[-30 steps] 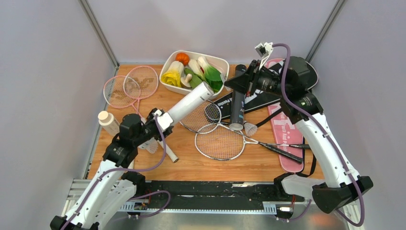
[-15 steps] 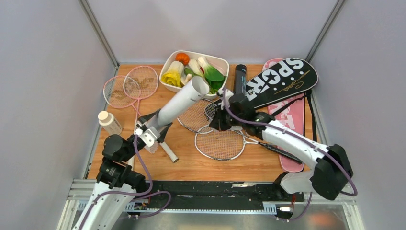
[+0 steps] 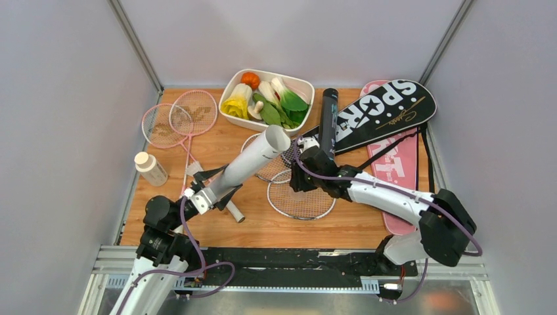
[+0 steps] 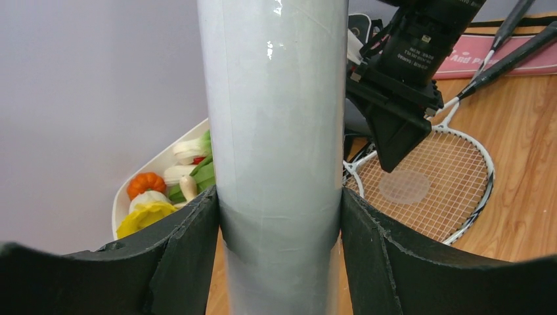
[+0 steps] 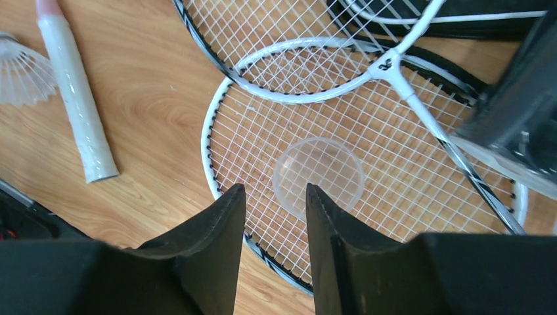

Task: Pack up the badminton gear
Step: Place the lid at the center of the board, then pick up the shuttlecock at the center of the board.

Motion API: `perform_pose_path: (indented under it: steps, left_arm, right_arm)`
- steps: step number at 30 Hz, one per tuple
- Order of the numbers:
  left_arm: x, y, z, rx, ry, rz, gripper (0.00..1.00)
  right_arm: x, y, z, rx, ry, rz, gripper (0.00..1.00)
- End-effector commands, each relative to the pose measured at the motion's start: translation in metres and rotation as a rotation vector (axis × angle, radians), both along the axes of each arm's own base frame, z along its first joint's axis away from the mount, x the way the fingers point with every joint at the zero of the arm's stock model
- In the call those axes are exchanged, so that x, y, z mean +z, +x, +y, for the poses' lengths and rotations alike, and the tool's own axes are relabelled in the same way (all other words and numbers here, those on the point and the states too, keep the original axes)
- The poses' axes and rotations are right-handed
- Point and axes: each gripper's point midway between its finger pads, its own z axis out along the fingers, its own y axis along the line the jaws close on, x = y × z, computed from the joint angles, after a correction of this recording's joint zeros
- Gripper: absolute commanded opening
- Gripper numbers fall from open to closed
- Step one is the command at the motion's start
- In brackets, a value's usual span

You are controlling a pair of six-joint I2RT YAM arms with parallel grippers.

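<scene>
My left gripper (image 3: 209, 195) is shut on the white tube (image 3: 253, 161), which tilts up and to the right with its open mouth toward the tray. In the left wrist view the tube (image 4: 276, 118) fills the gap of the gripper (image 4: 279, 216). My right gripper (image 3: 299, 180) hangs low over the silver racquets (image 3: 302, 200), open, with nothing between its fingers (image 5: 274, 190). A clear round cap (image 5: 318, 174) lies on the racquet strings just beyond the fingertips. The black tube (image 3: 328, 121) lies beside the black SPORT cover (image 3: 381, 111). The pink cover (image 3: 394, 177) lies at the right. Pink racquets (image 3: 180, 118) rest at the back left.
A white tray (image 3: 299, 82) of toy vegetables stands at the back centre. A small white bottle (image 3: 150, 168) stands at the left edge. A white racquet handle (image 5: 75, 108) and a shuttlecock (image 5: 23, 75) lie on the wood left of the silver racquets.
My right arm came almost straight down over the silver racquets, and its jaws opened. The left arm pulled back and raised the white tube.
</scene>
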Motion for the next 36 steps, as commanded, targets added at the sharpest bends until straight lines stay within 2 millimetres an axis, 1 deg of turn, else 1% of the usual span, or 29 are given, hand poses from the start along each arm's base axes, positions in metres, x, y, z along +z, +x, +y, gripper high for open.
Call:
perform_pose_path:
  steps: [1,6,9,12,14,15,16,18,22,29,32,33,36]
  left_arm:
    - [0.026,-0.011,-0.004,-0.046,-0.050,-0.069,0.00]
    - [0.028,-0.013,-0.005,-0.057,-0.071,-0.044,0.00]
    - [0.029,-0.020,-0.010,-0.105,-0.062,-0.027,0.00]
    - [0.032,-0.024,-0.011,-0.123,-0.071,-0.014,0.00]
    - [0.030,-0.027,-0.012,-0.137,-0.061,-0.021,0.00]
    - [0.026,-0.028,-0.014,-0.152,-0.051,-0.019,0.00]
    - [0.025,-0.028,-0.015,-0.154,-0.045,-0.023,0.00]
    - [0.020,-0.027,-0.015,-0.156,-0.038,-0.016,0.00]
    - [0.020,-0.026,-0.017,-0.166,-0.043,-0.013,0.00]
    - [0.020,-0.025,-0.017,-0.164,-0.035,-0.003,0.00]
    - [0.017,-0.024,-0.017,-0.160,-0.025,0.008,0.00]
    - [0.016,-0.024,-0.017,-0.158,-0.023,0.011,0.00]
    - [0.014,-0.024,-0.017,-0.160,-0.020,0.020,0.00]
  right_arm:
    - [0.048,0.011,-0.009,-0.138,0.122,-0.104,0.42]
    - [0.071,0.016,-0.048,-0.347,0.218,-0.124,0.42]
    - [0.079,0.021,-0.079,-0.466,0.257,-0.171,0.41]
    - [0.073,0.024,-0.114,-0.600,0.299,-0.181,0.41]
    - [0.065,0.027,-0.137,-0.684,0.329,-0.168,0.42]
    - [0.062,0.028,-0.147,-0.722,0.344,-0.161,0.42]
    - [0.057,0.029,-0.155,-0.756,0.357,-0.152,0.42]
    - [0.051,0.032,-0.167,-0.797,0.379,-0.141,0.42]
    - [0.037,0.038,-0.177,-0.846,0.393,-0.115,0.45]
    - [0.010,0.051,-0.177,-0.888,0.497,-0.052,0.45]
    - [0.004,0.057,-0.173,-0.890,0.513,-0.039,0.45]
    - [0.007,0.063,-0.171,-0.883,0.530,-0.054,0.45]
    - [0.006,0.071,-0.168,-0.882,0.555,-0.053,0.45]
